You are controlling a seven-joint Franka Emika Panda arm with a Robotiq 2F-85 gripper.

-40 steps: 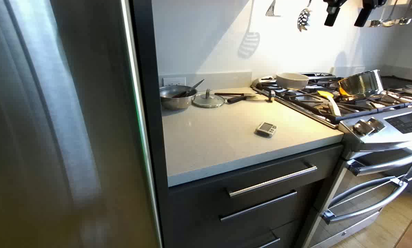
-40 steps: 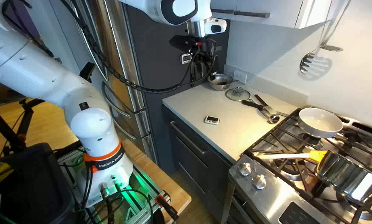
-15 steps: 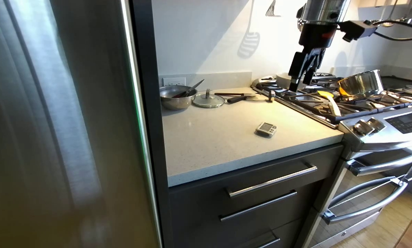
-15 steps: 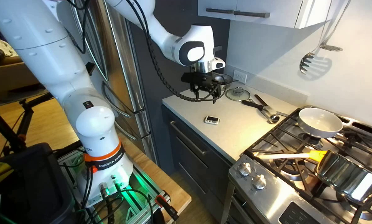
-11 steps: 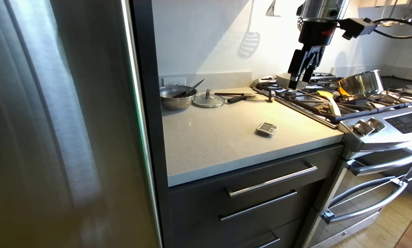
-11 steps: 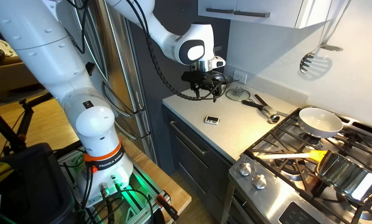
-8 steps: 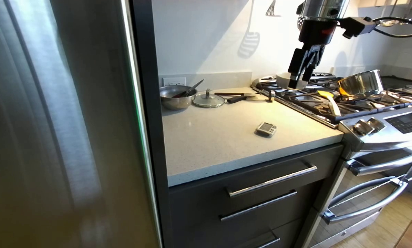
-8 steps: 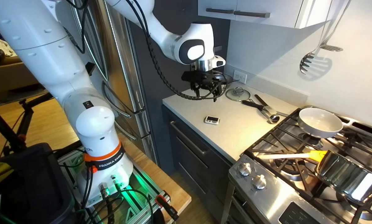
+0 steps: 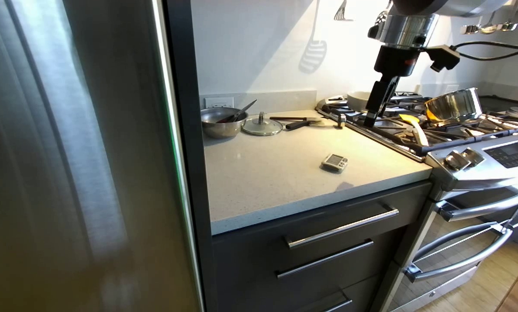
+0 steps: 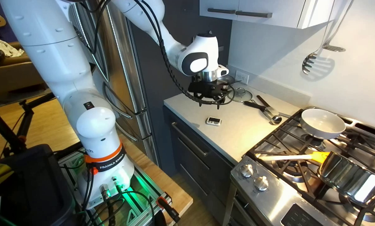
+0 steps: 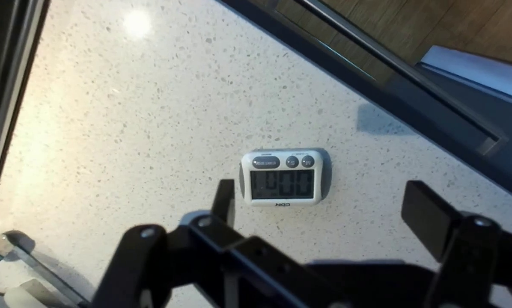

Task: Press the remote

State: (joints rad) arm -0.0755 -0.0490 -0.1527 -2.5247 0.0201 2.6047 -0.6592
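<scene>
The timer, a small gadget with a white rim and a grey display, was seen face up on the pale countertop, near the front edge; its buttons and digits were shown upside down in the wrist view; the gripper was held above the countertop, apart from the timer, with its fingers pointed downward; its jaws were parted wide, and in the wrist view the timer was shown in the span between the fingertips, closer to one than to the other. Farther back, by the wall, a steel bowl was placed, with a dark utensil propped over its rim; a glass lid was set just beside it; dark-handled utensils were laid between the lid and the stove; on the stove's grates a white bowl was set upright; a spatula with a yellow head was laid near it; a steel pot was seen tilted, just beside the yellow head; long utensils were hung before the wall.
</scene>
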